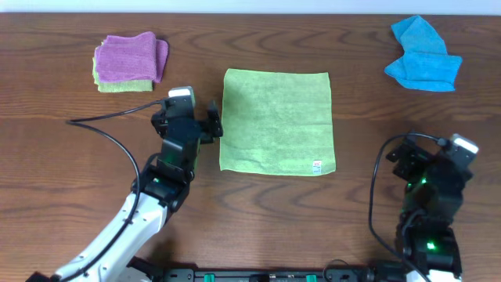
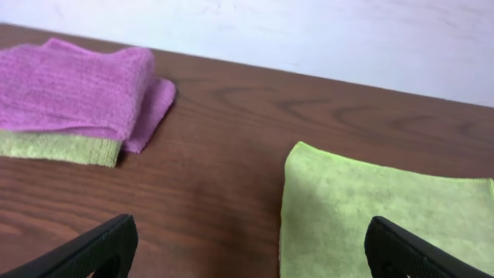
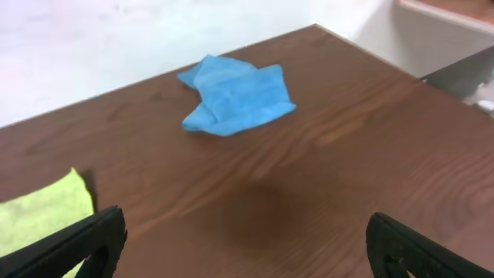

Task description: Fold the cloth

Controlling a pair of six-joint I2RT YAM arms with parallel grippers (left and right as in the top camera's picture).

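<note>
The cloth (image 1: 275, 121) lies flat mid-surface (image 1: 352, 211), tag at its 5 o'clock corner; left tool (image 1: 188, 119), jaws apart, sits just beside its 9 o'clock edge; right tool (image 1: 432, 157), jaws apart, well off at 4 o'clock.

The cloth (image 1: 275, 121) is plain lime green with a tiny white tag (image 1: 318, 166) on one corner, on a dark brown wood-grain counter (image 1: 63, 164). Up-left of it a purple cloth (image 1: 129, 56) sits on a yellow-green cloth (image 1: 117, 86), and up-right of it there's a bright blue cloth (image 1: 423, 56).
</note>
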